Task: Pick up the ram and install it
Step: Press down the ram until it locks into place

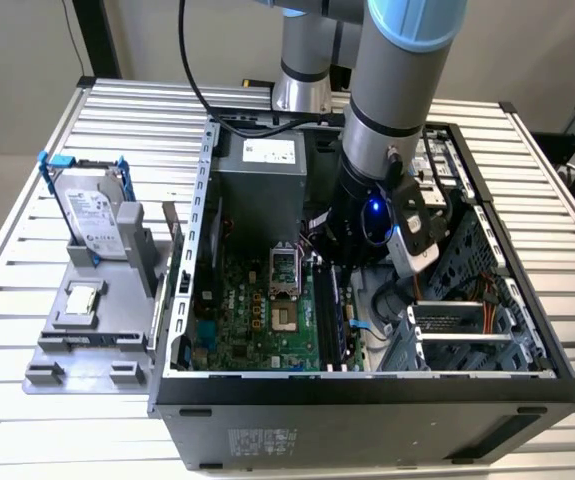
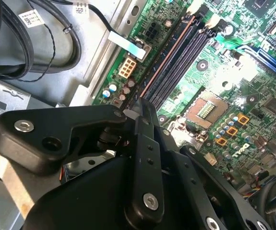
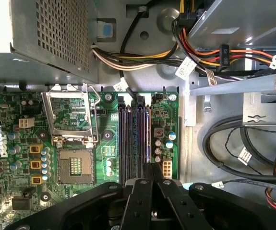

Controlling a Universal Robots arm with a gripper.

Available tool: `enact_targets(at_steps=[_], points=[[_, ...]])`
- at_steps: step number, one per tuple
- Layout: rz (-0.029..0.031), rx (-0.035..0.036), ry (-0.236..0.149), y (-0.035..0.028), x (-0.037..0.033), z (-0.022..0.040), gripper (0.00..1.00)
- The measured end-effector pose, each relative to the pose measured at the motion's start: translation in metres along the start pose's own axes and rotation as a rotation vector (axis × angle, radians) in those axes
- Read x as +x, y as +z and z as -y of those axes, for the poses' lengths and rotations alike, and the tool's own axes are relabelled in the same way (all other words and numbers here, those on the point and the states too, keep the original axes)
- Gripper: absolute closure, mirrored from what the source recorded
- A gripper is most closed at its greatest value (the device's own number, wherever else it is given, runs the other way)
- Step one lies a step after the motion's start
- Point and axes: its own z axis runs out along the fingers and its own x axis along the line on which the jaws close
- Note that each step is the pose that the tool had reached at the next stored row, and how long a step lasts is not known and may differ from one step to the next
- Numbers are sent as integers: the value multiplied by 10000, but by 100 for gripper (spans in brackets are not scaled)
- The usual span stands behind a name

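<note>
The ram shows edge-on as a thin brownish strip lying along one of the black memory slots on the green motherboard. In the first wrist view the ram is a thin line in the slot pair farther from the processor socket. My gripper is low inside the open computer case, its black fingers closed together at the middle of that strip. The first wrist view has the gripper directly over the same slots. I cannot tell how deep the ram sits in the slot.
A grey power supply and bundled cables crowd the slots' far end, and drive bays stand beside them. Outside the case, a grey fixture holds a silver hard drive and a small square chip.
</note>
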Motion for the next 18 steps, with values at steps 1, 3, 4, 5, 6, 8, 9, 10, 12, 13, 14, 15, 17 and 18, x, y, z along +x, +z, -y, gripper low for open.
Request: enact_targets(at_steps=[1, 3, 4, 5, 6, 8, 9, 10, 12, 13, 14, 15, 17, 18], points=[[0, 0, 0, 0, 0, 0, 100], [0, 3, -1, 0, 0, 0, 100], [0, 4, -1, 0, 0, 0, 100], [0, 4, 0, 0, 0, 0, 100], [0, 6, -1, -1, 0, 0, 100], [0, 7, 0, -1, 0, 0, 100], [0, 7, 0, 0, 0, 0, 100], [0, 8, -2, 0, 0, 0, 100], [0, 7, -23, 0, 0, 0, 100], [0, 7, -53, 0, 0, 0, 100], [0, 7, -104, 0, 0, 0, 100], [0, 6, -169, 0, 0, 0, 100], [1, 5, -328, 0, 0, 0, 100], [1, 5, -409, 0, 0, 0, 100]])
